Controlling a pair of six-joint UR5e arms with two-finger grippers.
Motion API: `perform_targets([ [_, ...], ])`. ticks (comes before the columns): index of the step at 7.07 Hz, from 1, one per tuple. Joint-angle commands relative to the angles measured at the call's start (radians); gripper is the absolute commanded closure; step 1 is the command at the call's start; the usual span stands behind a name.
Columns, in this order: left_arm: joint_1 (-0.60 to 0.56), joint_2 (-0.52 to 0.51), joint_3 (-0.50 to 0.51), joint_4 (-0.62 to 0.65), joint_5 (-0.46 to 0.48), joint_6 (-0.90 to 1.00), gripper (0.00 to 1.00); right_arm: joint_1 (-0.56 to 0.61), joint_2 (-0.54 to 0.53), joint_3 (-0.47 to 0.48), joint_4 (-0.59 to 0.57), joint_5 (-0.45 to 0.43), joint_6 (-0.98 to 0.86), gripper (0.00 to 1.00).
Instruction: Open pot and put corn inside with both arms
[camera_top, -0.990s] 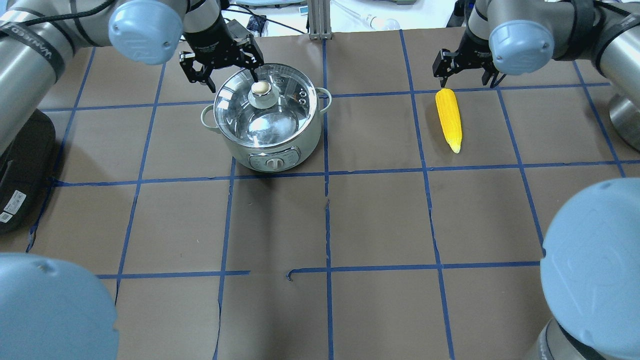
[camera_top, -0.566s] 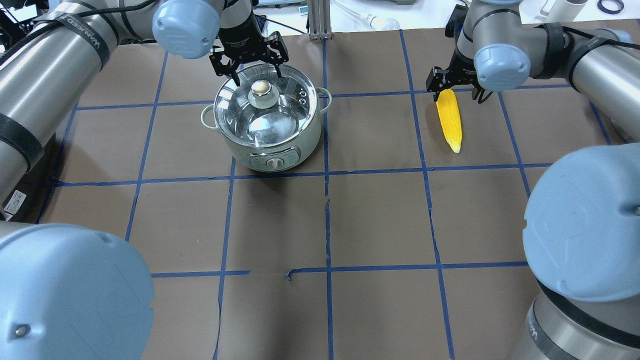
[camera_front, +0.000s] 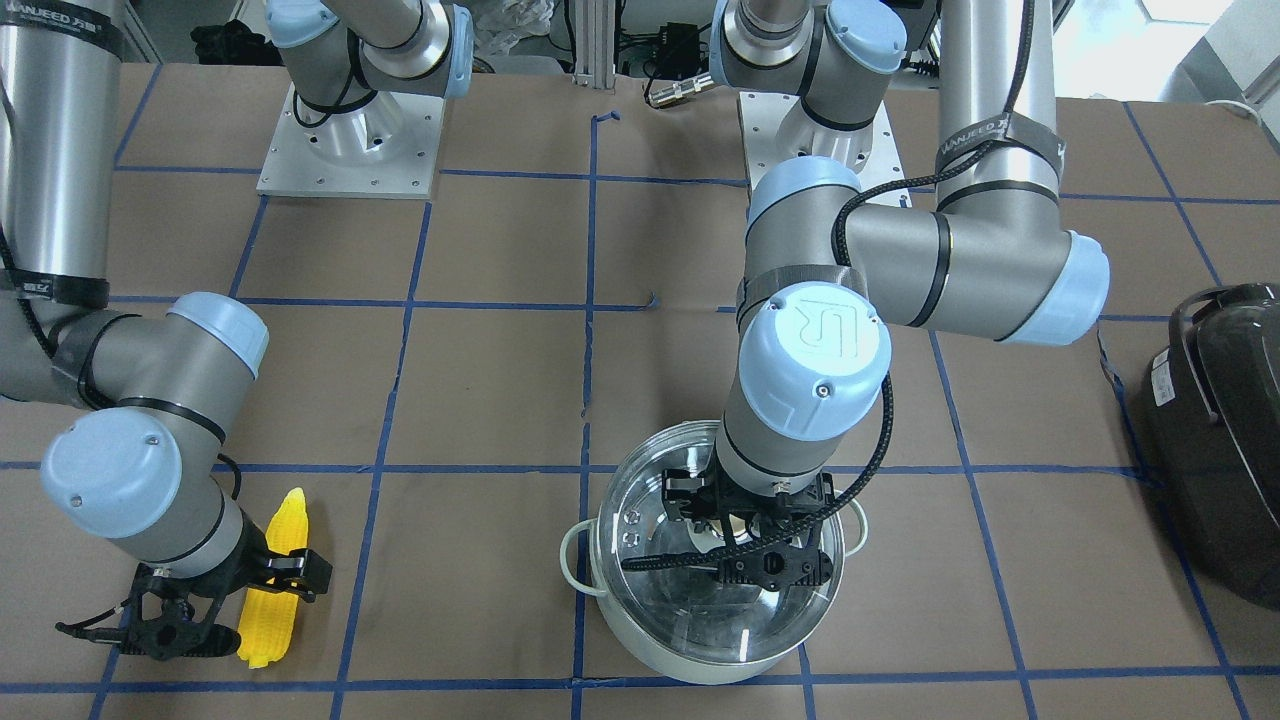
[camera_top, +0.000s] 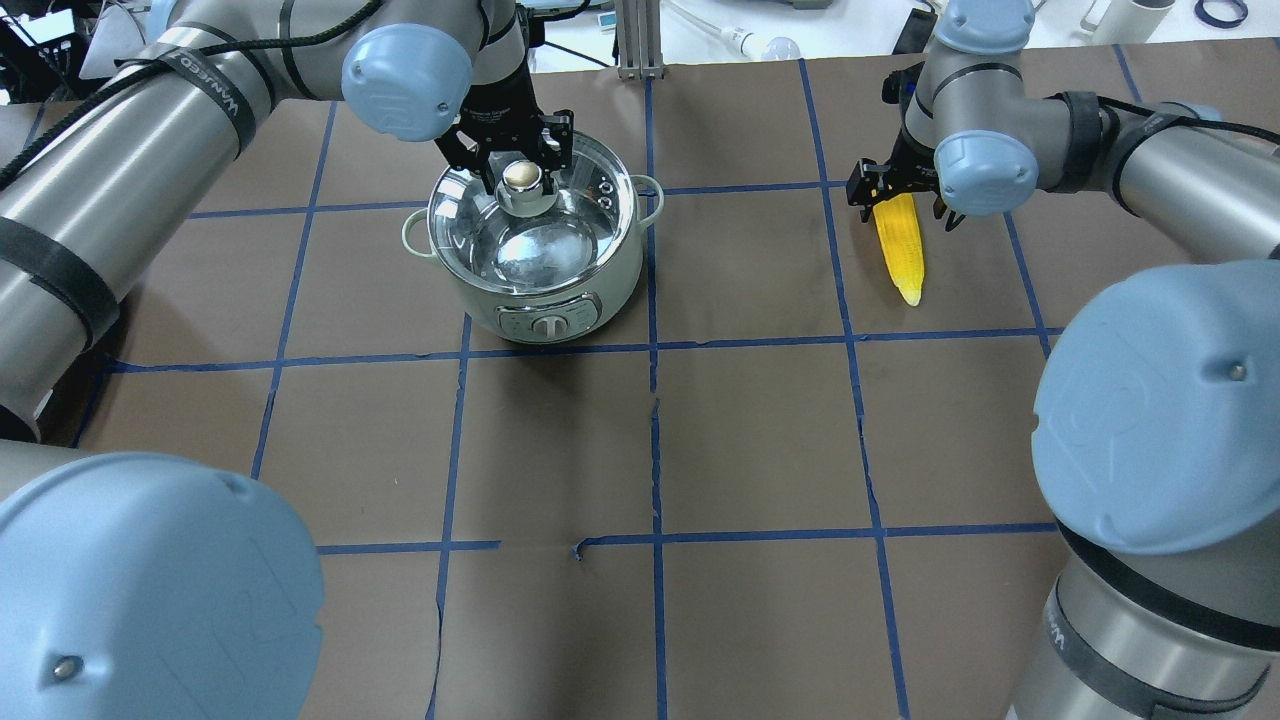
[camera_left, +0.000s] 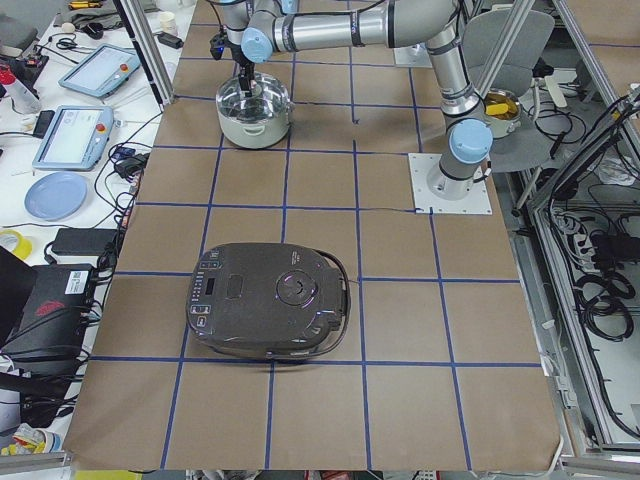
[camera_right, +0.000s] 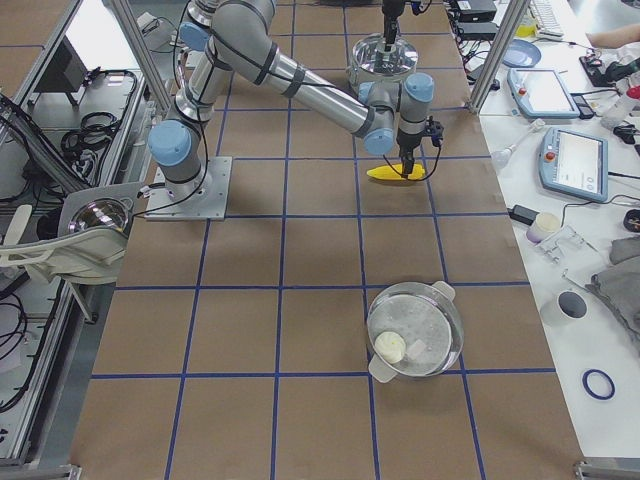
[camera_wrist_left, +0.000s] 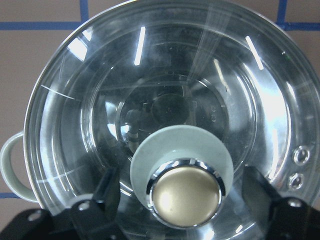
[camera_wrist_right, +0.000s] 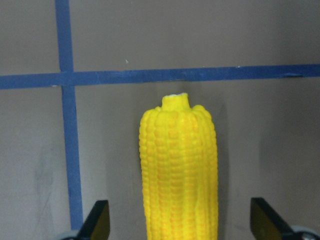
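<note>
The pot (camera_top: 548, 290) stands at the back left with its glass lid (camera_top: 560, 215) on and the brass knob (camera_top: 522, 175) on top. My left gripper (camera_top: 520, 163) is open, low over the lid, one finger on each side of the knob; the left wrist view shows the knob (camera_wrist_left: 186, 192) between the fingers (camera_wrist_left: 107, 190), apart from them. The yellow corn (camera_top: 902, 255) lies flat at the back right. My right gripper (camera_top: 898, 195) is open and straddles the cob's thick end, as the right wrist view shows the corn (camera_wrist_right: 180, 170) between the fingertips (camera_wrist_right: 97, 222).
A large black appliance (camera_left: 270, 300) sits on the table beyond my left arm, also at the front-facing view's right edge (camera_front: 1215, 440). A second, open pot (camera_right: 415, 330) stands toward the table's right end. The brown table (camera_top: 700, 450) has blue tape lines.
My left gripper has moved right and down from behind the pot until it straddles the lid knob. My right gripper has come down over the corn's thick end. Pot and corn have not moved.
</note>
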Motion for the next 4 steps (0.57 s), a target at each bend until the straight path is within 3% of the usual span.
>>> perform_targets([
  [1, 0.0, 0.005, 0.0, -0.001, 0.001, -0.02, 1.0, -0.002, 0.023, -0.002, -0.026, 0.008, -0.06, 0.0],
  [2, -0.001, 0.01, 0.009, 0.0, -0.002, -0.036, 1.0, -0.005, 0.026, 0.006, -0.026, 0.027, -0.062, 0.02],
  [3, 0.003, 0.03, 0.029, 0.0, 0.003, -0.034, 1.0, -0.008, 0.024, 0.006, -0.025, 0.02, -0.068, 0.31],
  [4, 0.032, 0.041, 0.06, -0.015, 0.045, -0.036, 1.0, -0.011, 0.023, 0.007, -0.016, 0.014, -0.102, 0.69],
])
